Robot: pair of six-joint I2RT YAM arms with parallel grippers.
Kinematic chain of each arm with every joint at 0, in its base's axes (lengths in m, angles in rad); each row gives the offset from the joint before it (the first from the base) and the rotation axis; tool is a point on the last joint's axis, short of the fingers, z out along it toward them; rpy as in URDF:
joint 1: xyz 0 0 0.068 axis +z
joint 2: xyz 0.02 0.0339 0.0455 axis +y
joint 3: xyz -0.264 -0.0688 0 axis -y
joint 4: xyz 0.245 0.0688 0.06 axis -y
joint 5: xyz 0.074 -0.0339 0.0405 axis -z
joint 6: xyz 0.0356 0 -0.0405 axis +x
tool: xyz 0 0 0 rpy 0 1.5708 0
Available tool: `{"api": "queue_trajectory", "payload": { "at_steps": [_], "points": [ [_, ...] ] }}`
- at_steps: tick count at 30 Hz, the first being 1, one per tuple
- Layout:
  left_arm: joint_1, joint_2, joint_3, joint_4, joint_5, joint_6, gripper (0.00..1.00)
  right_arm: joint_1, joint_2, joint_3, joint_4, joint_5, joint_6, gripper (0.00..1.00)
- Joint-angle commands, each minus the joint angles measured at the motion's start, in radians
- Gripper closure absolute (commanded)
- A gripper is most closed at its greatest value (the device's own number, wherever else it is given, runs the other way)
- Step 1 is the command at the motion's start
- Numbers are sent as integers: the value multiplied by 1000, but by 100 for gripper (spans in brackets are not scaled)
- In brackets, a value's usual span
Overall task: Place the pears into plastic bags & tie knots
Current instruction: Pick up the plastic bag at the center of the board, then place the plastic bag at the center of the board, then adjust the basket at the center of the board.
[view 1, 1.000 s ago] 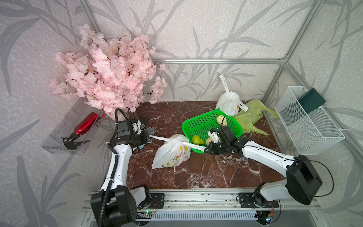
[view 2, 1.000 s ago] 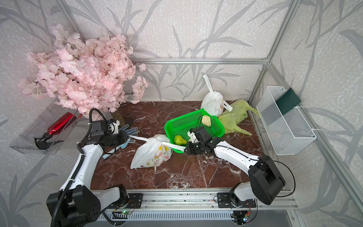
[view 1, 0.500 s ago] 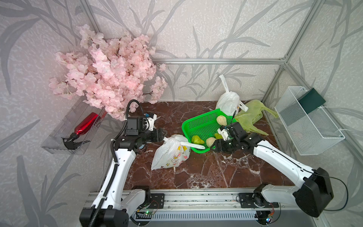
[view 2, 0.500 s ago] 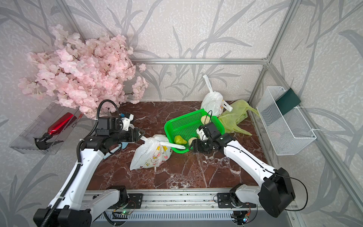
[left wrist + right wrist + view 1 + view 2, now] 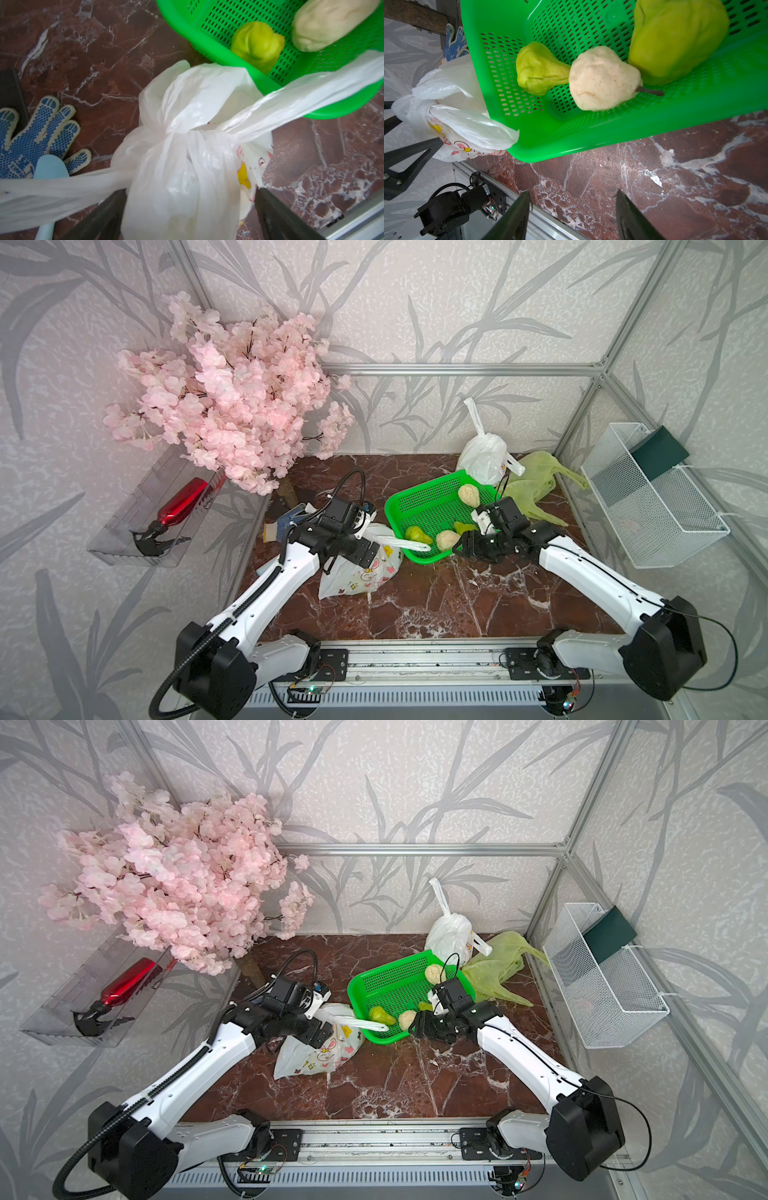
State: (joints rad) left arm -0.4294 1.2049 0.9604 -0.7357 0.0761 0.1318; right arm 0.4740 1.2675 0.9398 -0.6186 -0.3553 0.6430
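I see the printed bag (image 5: 361, 572) on the table (image 5: 436, 605), against the left side of the basket (image 5: 419, 497); its knot (image 5: 178, 133) sits on top, and two strips run out from it in opposite ways. The long strip (image 5: 311, 97) lies across the basket rim; the other strip (image 5: 52, 193) goes toward the glove (image 5: 37, 133) and is cut off at the picture edge. What is inside the bag I cannot make out.

In the basket a green pear (image 5: 539, 68) lies on its side, narrow end touching a cream pear (image 5: 602, 81); this one's stem points onward, beside a second green pear (image 5: 675, 37), which is cut off by the edge. Another cream pear (image 5: 468, 494) lies at the far side.

The left end effector (image 5: 191, 190) has its jaws apart, one each side of the bag, clamping nothing; the right end effector (image 5: 572, 191) is also apart and empty, over bare table just beside the basket.

A second ago both were closed on the strips and pulled them tight; now both have let go, the long strip is slack, and the left arm has moved in over the bag.
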Motion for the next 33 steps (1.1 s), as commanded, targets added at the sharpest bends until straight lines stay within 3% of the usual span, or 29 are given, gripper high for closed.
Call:
{"api": "queue_trajectory", "payload": {
  "at_steps": [1,2,4,7,10,14,22,24,29,33],
  "points": [
    [-21,62,-30,77,-83,59,21,-39,-35,-29,10,12,6,34],
    [-20,90,-25,70,-83,62,33,-54,-38,-32,6,9,6,34],
    [-20,130,19,9,-136,50,70,-78,-35,-34,-10,5,12,34],
    [16,133,93,-24,-262,71,100,-99,-11,-40,-39,-6,48,31],
    [80,117,179,-11,-245,92,100,-96,13,-73,26,-40,145,24],
    [163,145,278,18,-212,113,100,-72,27,-121,198,-5,308,21],
    [171,320,442,54,-176,66,100,-55,166,-71,288,67,317,24],
    [175,353,454,84,-178,68,100,-57,223,-27,262,69,274,29],
    [213,446,530,89,-218,51,100,-66,323,61,127,62,77,71],
    [241,493,584,112,-263,36,100,-70,320,89,4,41,-73,85]
  ]
}}
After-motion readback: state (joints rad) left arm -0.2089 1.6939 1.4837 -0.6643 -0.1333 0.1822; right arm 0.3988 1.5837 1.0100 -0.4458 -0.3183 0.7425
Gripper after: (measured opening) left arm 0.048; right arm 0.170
